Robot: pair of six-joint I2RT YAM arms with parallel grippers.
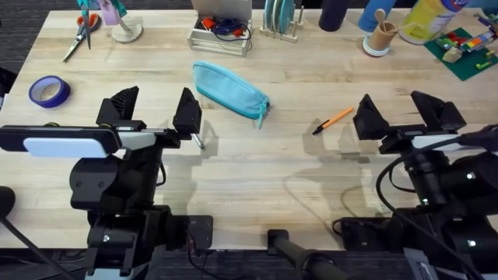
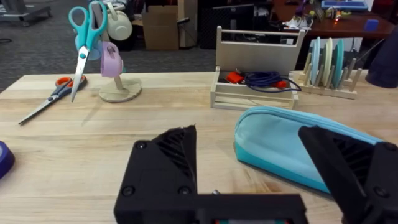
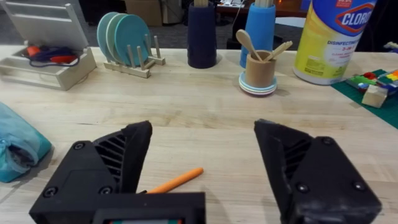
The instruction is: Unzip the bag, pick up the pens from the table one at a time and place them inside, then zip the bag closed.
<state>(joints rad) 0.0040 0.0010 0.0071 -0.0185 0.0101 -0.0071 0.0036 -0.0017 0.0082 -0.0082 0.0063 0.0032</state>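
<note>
Dark carpet floor [image 2: 37,43] (grey), cardboard box [image 2: 160,25]

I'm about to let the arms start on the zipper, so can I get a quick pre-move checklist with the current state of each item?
1. Left gripper open and empty: ok.
2. Right gripper open and empty: ok.
3. Bag lies free on the table, nothing on top of it: ok.
4. Zipper pull located: cannot tell; a small tab hangs at the bag's right end, but its state is unclear.
5. Orange pen on the table, left of the right gripper: ok.
6. Silver pen located: cannot tell; a thin grey object lies under the left gripper.
</note>
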